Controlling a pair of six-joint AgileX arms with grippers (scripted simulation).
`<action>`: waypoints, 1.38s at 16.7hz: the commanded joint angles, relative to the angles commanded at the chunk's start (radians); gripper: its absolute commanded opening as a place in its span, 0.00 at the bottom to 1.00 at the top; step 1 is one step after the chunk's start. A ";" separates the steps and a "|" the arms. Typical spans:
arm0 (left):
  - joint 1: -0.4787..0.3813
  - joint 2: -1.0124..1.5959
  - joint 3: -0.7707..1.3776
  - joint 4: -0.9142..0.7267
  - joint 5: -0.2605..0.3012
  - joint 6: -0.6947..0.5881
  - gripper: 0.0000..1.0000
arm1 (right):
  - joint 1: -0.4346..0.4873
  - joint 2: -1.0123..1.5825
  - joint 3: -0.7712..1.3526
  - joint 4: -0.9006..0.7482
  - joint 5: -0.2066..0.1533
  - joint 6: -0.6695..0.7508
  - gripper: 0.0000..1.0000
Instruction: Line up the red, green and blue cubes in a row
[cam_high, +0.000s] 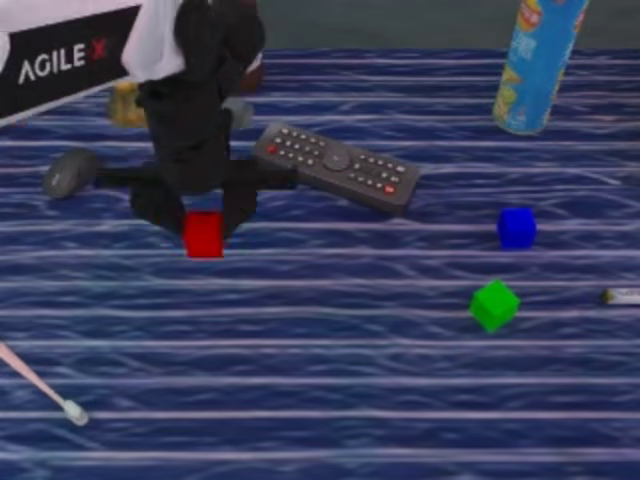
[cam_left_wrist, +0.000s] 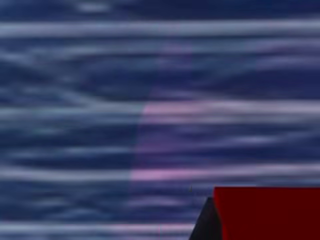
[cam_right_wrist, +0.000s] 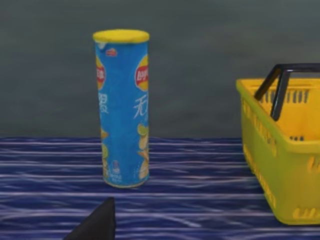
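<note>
The red cube (cam_high: 203, 236) is at the table's left, just in front of the remote control. My left gripper (cam_high: 205, 222) reaches down over it with a dark finger on each side, shut on it. In the left wrist view one finger (cam_left_wrist: 205, 225) presses against the side of the red cube (cam_left_wrist: 267, 212). The blue cube (cam_high: 517, 227) sits at the right, and the green cube (cam_high: 494, 304) lies just in front of it, turned at an angle. My right arm is parked out of the top view. Only one finger (cam_right_wrist: 100, 222) of it shows, far to one side, with nothing held.
A black remote control (cam_high: 335, 165) lies behind the red cube. A blue chips can (cam_high: 535, 65) stands at the back right. A grey mouse (cam_high: 68, 172) is at the left. A pink-handled brush (cam_high: 45, 390) lies front left. A yellow basket (cam_right_wrist: 280, 150) stands beside the can.
</note>
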 joint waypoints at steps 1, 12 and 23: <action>-0.044 -0.024 -0.031 0.005 -0.003 -0.062 0.00 | 0.000 0.000 0.000 0.000 0.000 0.000 1.00; -0.179 -0.098 -0.136 0.042 -0.012 -0.216 0.00 | 0.000 0.000 0.000 0.000 0.000 0.000 1.00; -0.179 -0.020 -0.289 0.277 -0.012 -0.218 0.00 | 0.000 0.000 0.000 0.000 0.000 0.000 1.00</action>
